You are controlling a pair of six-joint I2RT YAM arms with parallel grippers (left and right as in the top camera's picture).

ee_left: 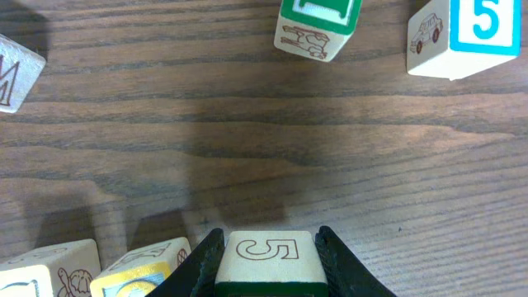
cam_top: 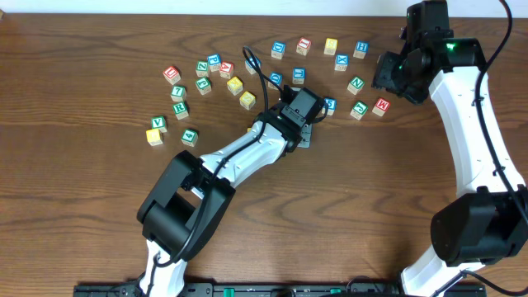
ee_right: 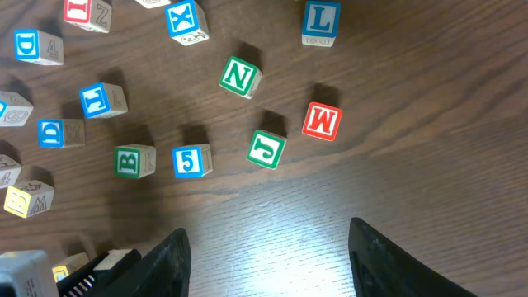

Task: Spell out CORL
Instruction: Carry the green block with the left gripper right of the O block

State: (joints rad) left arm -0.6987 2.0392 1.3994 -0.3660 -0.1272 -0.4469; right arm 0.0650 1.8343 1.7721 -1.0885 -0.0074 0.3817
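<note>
My left gripper (cam_top: 302, 122) (ee_left: 269, 247) is shut on a wooden cube (ee_left: 269, 257) with an outlined 5 on its near side and a green face; I cannot read its letter. From overhead the gripper hides that cube. The green R cube (cam_top: 179, 108) lies at the left of the scatter. Yellow-topped cubes (cam_top: 234, 84) (cam_top: 247, 100) lie just left of the left gripper. A blue cube (cam_top: 361, 48) (ee_right: 320, 21) sits at the back right. My right gripper (cam_top: 388, 76) (ee_right: 268, 256) hangs open over bare wood, empty.
Other lettered cubes lie scattered across the back of the wooden table (cam_top: 99, 214): a blue 5 cube (ee_right: 190, 160) (ee_left: 470, 33), green N (ee_right: 240, 77), green J (ee_right: 266, 149), red M (ee_right: 321, 120), blue X (ee_right: 183, 18). Two cubes (ee_left: 140, 268) sit close to the left finger.
</note>
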